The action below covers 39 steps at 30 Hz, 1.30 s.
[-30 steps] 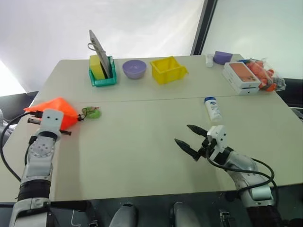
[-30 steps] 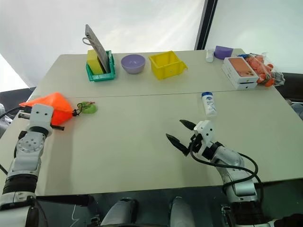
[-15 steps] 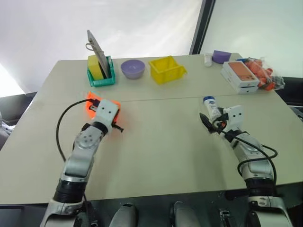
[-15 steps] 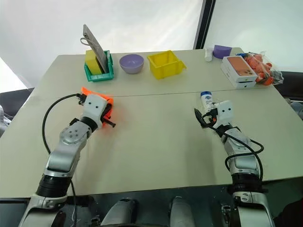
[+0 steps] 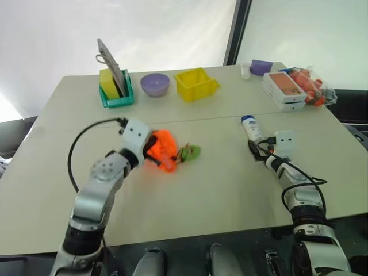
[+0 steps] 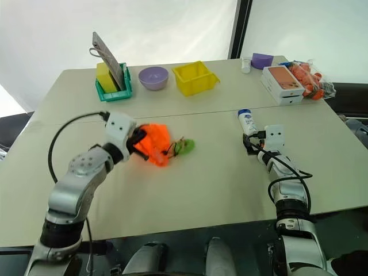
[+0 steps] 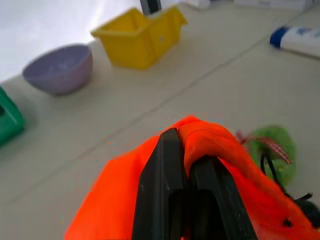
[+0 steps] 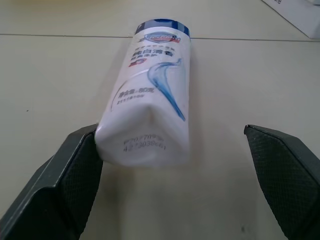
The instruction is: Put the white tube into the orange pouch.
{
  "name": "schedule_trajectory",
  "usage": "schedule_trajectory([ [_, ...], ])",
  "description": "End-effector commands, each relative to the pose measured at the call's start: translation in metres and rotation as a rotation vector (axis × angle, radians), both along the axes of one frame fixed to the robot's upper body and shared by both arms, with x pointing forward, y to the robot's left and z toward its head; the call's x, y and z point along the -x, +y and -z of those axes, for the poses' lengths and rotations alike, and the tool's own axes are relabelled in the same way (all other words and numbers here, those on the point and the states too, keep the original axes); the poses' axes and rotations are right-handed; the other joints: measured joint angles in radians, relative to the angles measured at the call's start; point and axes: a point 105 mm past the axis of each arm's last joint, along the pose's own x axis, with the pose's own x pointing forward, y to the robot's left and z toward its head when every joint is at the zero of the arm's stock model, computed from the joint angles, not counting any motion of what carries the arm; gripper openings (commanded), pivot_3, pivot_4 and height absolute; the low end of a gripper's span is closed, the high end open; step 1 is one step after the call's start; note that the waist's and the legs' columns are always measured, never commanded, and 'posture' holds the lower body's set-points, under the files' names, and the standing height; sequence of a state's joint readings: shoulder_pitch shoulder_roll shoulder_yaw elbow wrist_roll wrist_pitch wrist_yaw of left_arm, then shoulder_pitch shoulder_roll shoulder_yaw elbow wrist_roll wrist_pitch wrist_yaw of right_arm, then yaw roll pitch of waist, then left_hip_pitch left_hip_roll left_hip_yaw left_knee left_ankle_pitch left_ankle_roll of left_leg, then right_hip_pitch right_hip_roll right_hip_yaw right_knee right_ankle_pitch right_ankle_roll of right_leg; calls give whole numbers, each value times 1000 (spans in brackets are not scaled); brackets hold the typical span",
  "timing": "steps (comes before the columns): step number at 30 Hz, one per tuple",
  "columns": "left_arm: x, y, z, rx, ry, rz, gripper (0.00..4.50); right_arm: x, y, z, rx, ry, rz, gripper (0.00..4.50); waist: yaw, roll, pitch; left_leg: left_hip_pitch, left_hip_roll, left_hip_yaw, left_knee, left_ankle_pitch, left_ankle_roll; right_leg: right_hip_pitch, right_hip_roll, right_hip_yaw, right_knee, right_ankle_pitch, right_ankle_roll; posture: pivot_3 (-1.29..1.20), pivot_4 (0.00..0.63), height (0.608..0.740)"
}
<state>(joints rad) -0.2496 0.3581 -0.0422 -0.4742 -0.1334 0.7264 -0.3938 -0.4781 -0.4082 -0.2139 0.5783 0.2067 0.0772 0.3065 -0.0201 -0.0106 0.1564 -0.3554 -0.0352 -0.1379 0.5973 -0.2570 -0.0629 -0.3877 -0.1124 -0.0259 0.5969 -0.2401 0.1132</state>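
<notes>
With its fingers apart around the white tube's (image 8: 146,112) crimped end, the right claw (image 8: 172,187) should centre before squeezing, while the left claw (image 7: 186,192) is clamped on the orange pouch (image 5: 162,147).

Along the far edge of the surface (image 5: 207,190) stand a green bin (image 5: 113,95), a lilac bowl (image 5: 154,84), a yellow bin (image 5: 195,84) and a white box (image 5: 283,89).

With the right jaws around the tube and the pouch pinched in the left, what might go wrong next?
The right gripper stands open with the white tube off-centre, its crimped end against one finger; closing may nudge it aside. The left gripper pinches a fold of the orange pouch, so the mouth may stay bunched shut. The cord's green tag dangles and may snag.
</notes>
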Motion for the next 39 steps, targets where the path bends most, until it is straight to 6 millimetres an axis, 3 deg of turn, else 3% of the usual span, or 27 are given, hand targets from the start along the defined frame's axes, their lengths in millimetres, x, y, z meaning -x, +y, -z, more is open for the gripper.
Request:
schedule_trajectory([
  [1, 8, -3, -4, 15, -34, 44, 18, -10, -1, -20, -8, -76, 11, 4500, 6, 0, 0, 0, 0, 0, 0, 0, 0, 0, 0, 0, 0, 0, 0, 0, 150, 740],
  [7, 14, -7, 12, 22, 13, 66, 18, -14, 4, -19, -21, -76, -19, 4500, 6, 0, 0, 0, 0, 0, 0, 0, 0, 1, 0, 1, -1, 0, -1, 0, 150, 740],
  [13, 12, -6, 15, 33, 16, 54, 0, -15, 6, -18, -20, -77, -28, 1725, 4, 1, 0, 0, 0, 0, 0, 0, 0, 0, 0, 1, -1, 0, -1, 0, 150, 740],
  [21, 9, -7, 13, 105, 28, 56, 0, -1, 20, -35, 24, -165, -161, 1725, 6, 1, 0, 0, 0, 0, 0, 0, 0, 0, 0, 1, -1, 0, -1, 0, 150, 740],
  [24, 9, -7, 12, 153, 46, 69, 0, 26, 44, -49, 11, -208, -372, 1725, 8, 2, 0, 0, 0, 0, -1, 0, 0, 0, 0, 1, -1, 0, 0, 0, 150, 740],
  [28, 11, -5, 7, 200, 61, 100, 0, 94, 87, -51, -61, -71, -781, 1725, 12, 2, 0, -1, 0, -1, -1, 0, 0, 1, 0, 0, -1, -2, 3, 0, 150, 740],
  [31, 8, -4, 5, 222, 81, 109, 0, 128, 107, -51, -121, 27, -939, 1725, 8, 1, 1, 0, 0, -1, 0, -1, 0, 1, 0, 0, -1, -4, 5, 0, 150, 740],
  [35, 8, -7, 3, 268, 112, 139, 0, 152, 139, -48, -144, 112, -1074, 1725, 7, -2, 2, 0, 0, 0, 1, -1, 0, 2, 0, 0, -1, -4, -1, 0, 150, 740],
  [39, 14, -13, 2, 270, 128, 189, 0, 144, 159, -37, -110, 123, -1037, 1725, 10, -3, 2, 0, 0, -1, 2, -1, 0, 0, 0, -1, -1, -4, -2, 0, 150, 740],
])
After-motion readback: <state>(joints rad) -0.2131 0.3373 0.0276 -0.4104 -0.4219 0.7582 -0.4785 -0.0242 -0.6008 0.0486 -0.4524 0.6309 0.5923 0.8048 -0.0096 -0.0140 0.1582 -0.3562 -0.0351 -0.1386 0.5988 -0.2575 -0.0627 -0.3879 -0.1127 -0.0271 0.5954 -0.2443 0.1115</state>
